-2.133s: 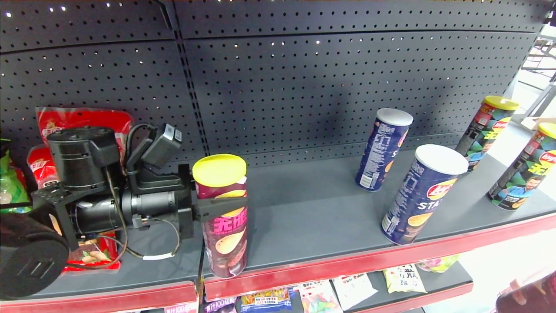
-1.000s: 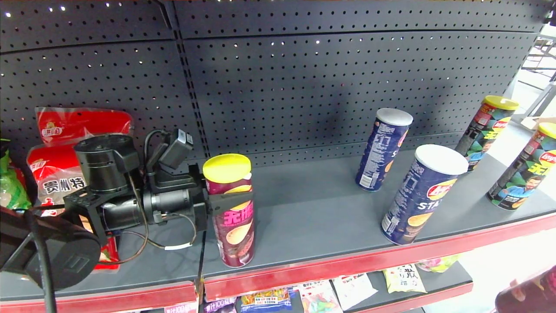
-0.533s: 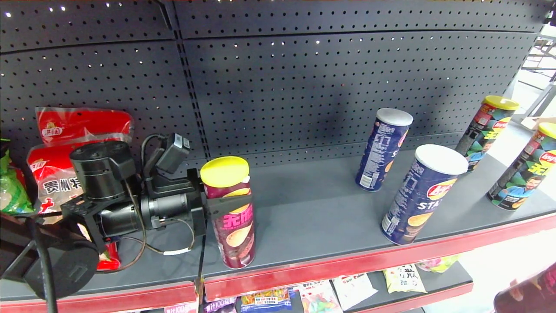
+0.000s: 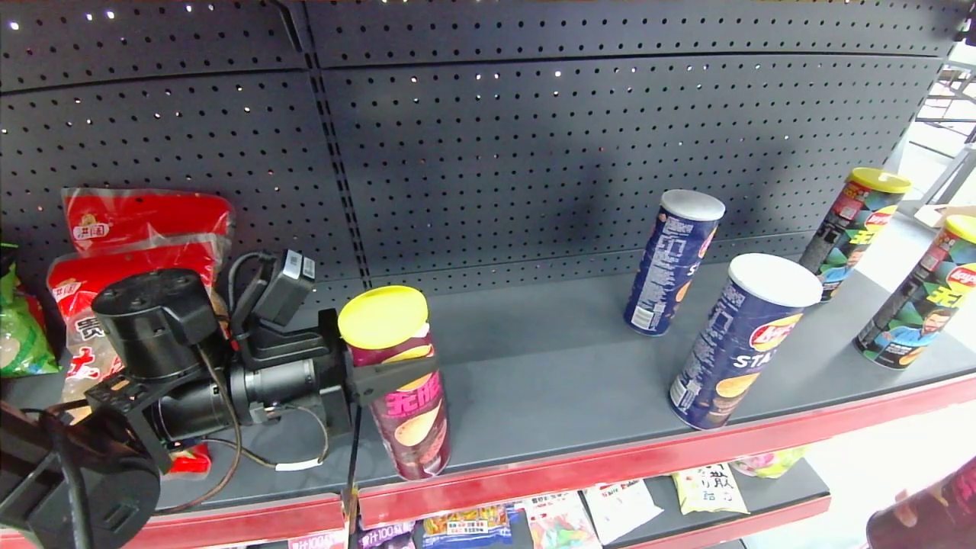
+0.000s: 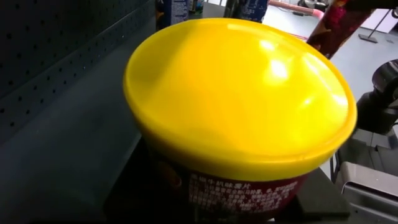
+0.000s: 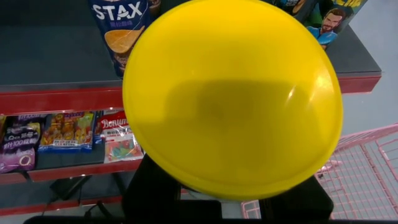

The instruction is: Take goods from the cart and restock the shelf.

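Observation:
A maroon chips can (image 4: 404, 404) with a yellow lid (image 5: 236, 93) leans on the dark grey shelf (image 4: 549, 381), its base by the red front lip and its top tipped to the left. My left gripper (image 4: 389, 366) is shut on its upper half from the left; one finger (image 4: 396, 372) crosses the front of the can. A second maroon can (image 4: 926, 512) with a yellow lid (image 6: 233, 93) sits low at the far right, off the shelf, and my right gripper (image 6: 227, 202) is shut on it.
Two blue cans (image 4: 671, 263) (image 4: 740, 343) stand right of centre, two yellow-lidded green cans (image 4: 854, 229) (image 4: 915, 293) at the far right. Red bags (image 4: 137, 221) and a green bag (image 4: 19, 328) lie behind my left arm. Snack packets (image 4: 610, 507) fill the lower shelf. A pink cart (image 6: 367, 168) is below.
My left gripper first carried the can deeper and rightward, then drew back left and lower over the last half second. The can now leans more. The right arm barely moved.

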Available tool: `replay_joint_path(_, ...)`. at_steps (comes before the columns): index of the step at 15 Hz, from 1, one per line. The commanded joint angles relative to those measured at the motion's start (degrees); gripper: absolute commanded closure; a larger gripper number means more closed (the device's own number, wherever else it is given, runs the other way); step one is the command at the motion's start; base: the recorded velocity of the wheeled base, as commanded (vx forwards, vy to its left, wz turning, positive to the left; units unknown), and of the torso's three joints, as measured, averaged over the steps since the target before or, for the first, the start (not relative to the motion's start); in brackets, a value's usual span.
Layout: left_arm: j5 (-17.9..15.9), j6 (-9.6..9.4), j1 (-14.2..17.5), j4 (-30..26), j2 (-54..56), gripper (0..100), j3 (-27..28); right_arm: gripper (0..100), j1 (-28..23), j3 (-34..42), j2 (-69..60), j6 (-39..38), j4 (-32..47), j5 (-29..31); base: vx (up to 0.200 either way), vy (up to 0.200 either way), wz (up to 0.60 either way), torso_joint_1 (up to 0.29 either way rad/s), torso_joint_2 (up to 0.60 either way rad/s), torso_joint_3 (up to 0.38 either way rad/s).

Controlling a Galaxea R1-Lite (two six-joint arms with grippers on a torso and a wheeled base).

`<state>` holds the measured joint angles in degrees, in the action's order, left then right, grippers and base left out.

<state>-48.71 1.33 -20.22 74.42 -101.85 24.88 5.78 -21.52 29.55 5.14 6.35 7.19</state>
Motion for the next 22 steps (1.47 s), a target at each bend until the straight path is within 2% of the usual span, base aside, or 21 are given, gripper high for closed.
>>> replay_joint_path(1,-0.07,-0.01,0.01,0.2,-0.45,100,-0.71,100,0.02,-0.1,0.16,0.04,0.06,0.01,0.0,0.0,0.0,0.0,0.0,0.0)
replay_joint_path(3,-0.24,-0.1,-0.08,0.64,-0.45,100,-0.71,100,0.02,-0.37,0.6,0.04,0.06,0.01,0.0,0.0,0.0,0.0,0.0,0.0)
replay_joint_path(8,-4.37,-0.54,-0.17,1.07,-1.68,100,-0.54,100,0.02,-0.72,0.86,0.13,0.06,0.01,0.0,0.0,0.0,0.0,0.0,0.0)
replay_joint_path(11,-6.48,-0.89,-0.34,3.62,-2.91,100,-0.54,100,0.02,-0.81,0.86,0.13,0.06,0.01,0.0,0.0,0.0,0.0,0.0,0.0)
replay_joint_path(18,-6.48,-0.89,-0.17,5.38,-3.79,100,-0.71,100,0.02,-0.81,1.04,0.13,0.06,0.01,0.0,0.0,0.0,0.0,0.0,0.0)
replay_joint_path(19,-6.39,-0.89,-0.17,6.08,-4.14,0,-0.8,100,0.02,-0.81,1.04,0.13,0.06,0.01,0.0,0.0,0.0,0.0,0.0,0.0)
replay_joint_path(22,-6.04,-0.89,-0.17,6.96,-4.58,0,-0.8,100,0.02,-0.81,1.04,0.13,0.06,0.01,0.0,0.0,0.0,0.0,0.0,0.0)
